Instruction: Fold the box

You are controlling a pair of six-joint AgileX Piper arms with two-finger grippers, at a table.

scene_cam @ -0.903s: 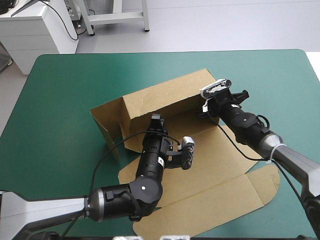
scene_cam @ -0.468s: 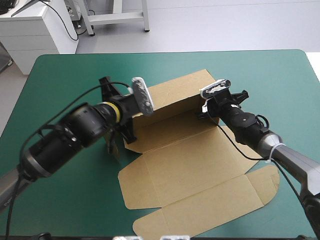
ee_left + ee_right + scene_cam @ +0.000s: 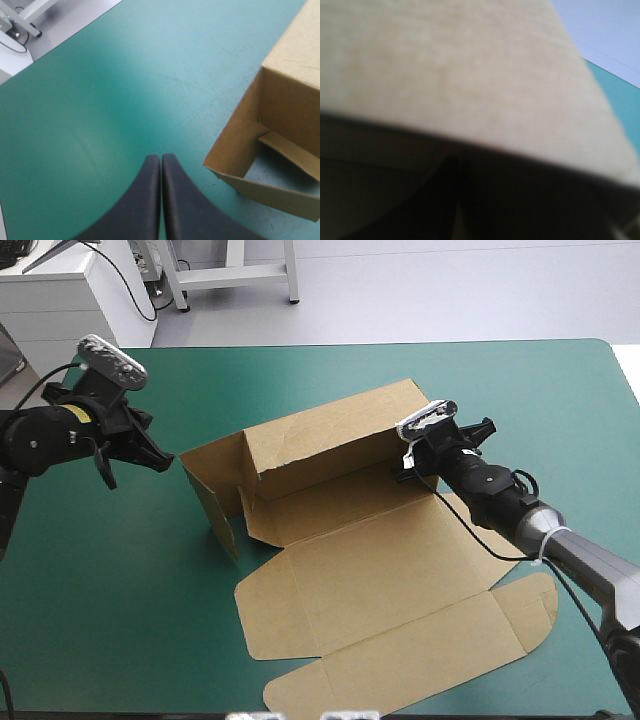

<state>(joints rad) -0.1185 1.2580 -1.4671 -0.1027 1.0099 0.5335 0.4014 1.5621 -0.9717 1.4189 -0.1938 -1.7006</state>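
- The box (image 3: 370, 570) lay in the middle of the teal-green cover (image 3: 120, 590), only partly folded. Its far wall (image 3: 330, 435) stood upright and the left end flap (image 3: 212, 495) was raised at the corner beside it.
- By my judgement most of the job was still to do. The near panels (image 3: 400, 640) were flat on the cover, the right end had a wall up, and nothing looked tucked in.
- My left gripper (image 3: 165, 457) hung over bare cover, just off the box's left corner and clear of the board. Its black fingers (image 3: 150, 200) were pressed together to a point and held nothing.
- My right gripper (image 3: 408, 468) was at the right end of the far wall, on its inner side, with brown board filling that wrist view. I could not tell whether it had hold of the board or only leaned against it.
- Compared with just before, my left arm had pulled away. It had been over the middle of the box, then at the left corner, and it was now out to the left.
- My right gripper had kept its place at the wall, and the box looked unchanged.
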